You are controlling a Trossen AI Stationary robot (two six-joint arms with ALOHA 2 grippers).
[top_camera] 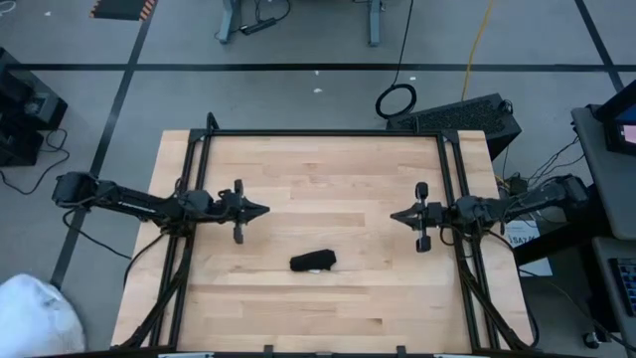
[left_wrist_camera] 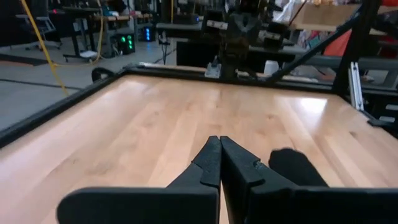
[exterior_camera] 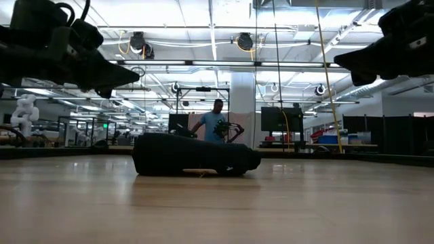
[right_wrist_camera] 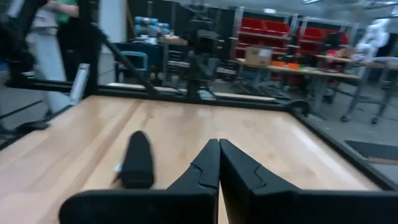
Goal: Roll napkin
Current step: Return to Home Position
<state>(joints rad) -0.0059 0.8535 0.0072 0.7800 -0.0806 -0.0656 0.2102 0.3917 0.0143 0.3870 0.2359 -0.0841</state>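
The black napkin lies as a short roll on the wooden table, near the middle and toward the near edge; it also shows in the low view and the right wrist view. Its underside rests on the wood. My left gripper is at the table's left, shut and holding nothing, raised above the wood. My right gripper is at the table's right, likewise shut with nothing in it. Both point level toward the table's middle, well away from the napkin.
A black metal frame runs round the table's edges. Bare wood lies between the two grippers. A person stands in the room beyond the far edge. A white bag sits on the floor off the table's near left corner.
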